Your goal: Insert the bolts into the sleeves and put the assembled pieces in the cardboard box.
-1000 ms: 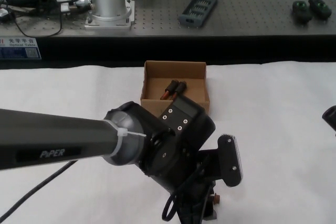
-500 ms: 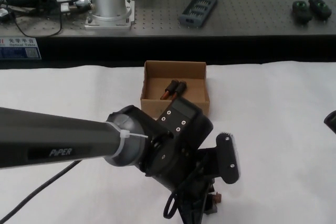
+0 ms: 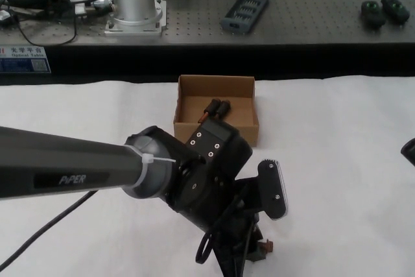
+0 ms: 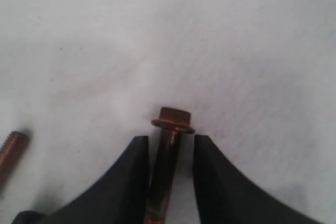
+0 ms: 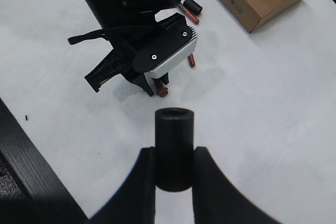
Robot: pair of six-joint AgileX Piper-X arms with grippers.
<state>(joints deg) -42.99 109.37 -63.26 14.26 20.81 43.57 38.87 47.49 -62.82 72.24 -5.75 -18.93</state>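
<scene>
My left gripper (image 4: pixel 169 141) is closing on a copper bolt (image 4: pixel 171 129), whose flanged head sticks out past the fingertips just above the white cloth. In the high view that bolt (image 3: pixel 267 246) shows under the left arm's wrist, at the near edge. My right gripper (image 5: pixel 174 153) is shut on a black sleeve (image 5: pixel 174 145), held upright with its open end up, a short way from the left gripper (image 5: pixel 155 85). The cardboard box (image 3: pixel 185 105) stands at the middle back and holds two assembled pieces (image 3: pixel 216 109).
A second copper bolt (image 4: pixel 11 153) lies on the cloth beside the left gripper. Another black sleeve (image 5: pixel 193 5) with a bolt lies between the left arm and the box (image 5: pixel 247 11). A metal bench with tools runs behind the cloth.
The left arm's wrist has shifted a little to the left and turned, with the bolt still between its fingers. The right arm at the picture's edge has barely moved.
</scene>
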